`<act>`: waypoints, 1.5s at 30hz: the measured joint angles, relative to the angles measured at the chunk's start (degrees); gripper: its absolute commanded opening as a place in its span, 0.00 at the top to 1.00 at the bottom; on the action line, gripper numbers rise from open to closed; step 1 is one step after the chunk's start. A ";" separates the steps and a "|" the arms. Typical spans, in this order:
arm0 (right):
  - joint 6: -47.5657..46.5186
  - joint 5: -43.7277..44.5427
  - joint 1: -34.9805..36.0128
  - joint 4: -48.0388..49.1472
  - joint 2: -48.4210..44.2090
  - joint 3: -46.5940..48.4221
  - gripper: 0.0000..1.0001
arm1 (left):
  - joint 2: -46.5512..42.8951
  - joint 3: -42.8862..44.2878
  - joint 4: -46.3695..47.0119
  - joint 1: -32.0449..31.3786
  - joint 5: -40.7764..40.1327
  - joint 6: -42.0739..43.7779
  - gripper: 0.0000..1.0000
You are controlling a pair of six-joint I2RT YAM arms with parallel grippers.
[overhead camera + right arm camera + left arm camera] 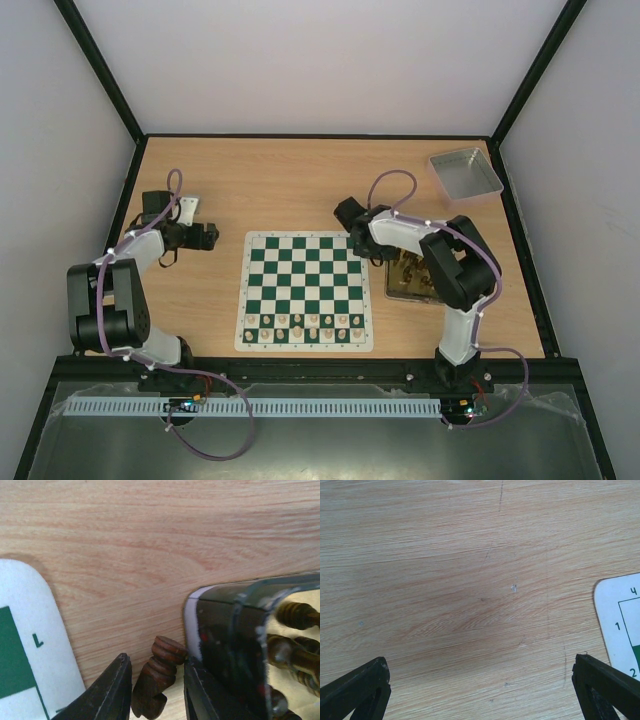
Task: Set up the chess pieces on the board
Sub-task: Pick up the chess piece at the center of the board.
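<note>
Right wrist pincer (pixel 156 661) part open around piece (pixel 154 680) by tin (pixel 220 630) of pieces (pixel 295 615); left pincer (pixel 481 660) agape

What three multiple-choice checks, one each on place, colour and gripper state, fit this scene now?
1. Relative to the board, the gold tin lies: A) left B) right C) on top.
2. The piece between the right gripper's jaws is: A) dark brown B) cream C) green.
3. The left gripper is: A) shut on a piece B) shut, empty C) open, empty.
B, the gold tin sits off the board's right edge; A, brown wood shows between its jaws; C, its jaws stand wide over bare table.
</note>
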 measured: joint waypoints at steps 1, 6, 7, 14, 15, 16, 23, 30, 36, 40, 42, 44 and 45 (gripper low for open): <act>0.24 0.50 -0.02 -0.04 0.46 0.09 0.71 | 0.09 0.00 0.09 0.00 0.00 0.00 0.01; 1.25 2.01 -0.17 -0.17 1.88 1.79 0.71 | 0.17 -0.02 0.28 0.00 -0.02 0.00 0.01; 1.29 2.14 -0.24 -0.13 2.12 2.01 0.71 | 0.17 -0.02 0.28 0.00 -0.02 0.00 0.01; 1.51 1.20 -1.25 1.46 2.29 2.05 0.78 | 0.17 -0.04 0.31 0.00 -0.17 0.00 0.01; 1.53 1.01 -1.44 1.84 2.29 1.97 0.78 | 0.17 -0.04 0.33 0.00 -0.20 0.00 0.01; 1.51 0.90 -1.60 2.14 2.29 1.90 0.79 | 0.17 -0.04 0.35 0.00 -0.22 0.00 0.01; 1.81 0.13 -2.08 5.29 2.27 1.16 0.84 | 0.17 -0.04 0.74 0.00 -0.24 0.00 0.01; 2.34 -1.84 -2.45 7.69 1.57 0.37 0.89 | 0.17 -0.04 0.74 0.00 -0.24 0.00 0.01; 2.34 -4.04 -2.56 8.15 0.33 -0.48 0.91 | 0.17 -0.04 0.74 0.00 -0.24 0.00 0.01; 2.27 -6.78 -2.56 6.45 -1.25 -1.05 0.92 | 0.17 -0.04 0.74 0.00 -0.24 0.00 0.01; 2.08 -7.63 -2.56 5.18 -2.38 -1.07 0.93 | 0.17 -0.04 0.74 0.00 -0.24 0.00 0.01; 1.66 -8.33 -2.56 3.98 -4.00 -1.05 0.93 | 0.17 -0.04 0.74 0.00 -0.24 0.00 0.01; 1.44 -8.59 -2.56 3.50 -4.76 -1.05 0.93 | 0.20 -0.04 0.74 0.00 -0.24 0.00 0.01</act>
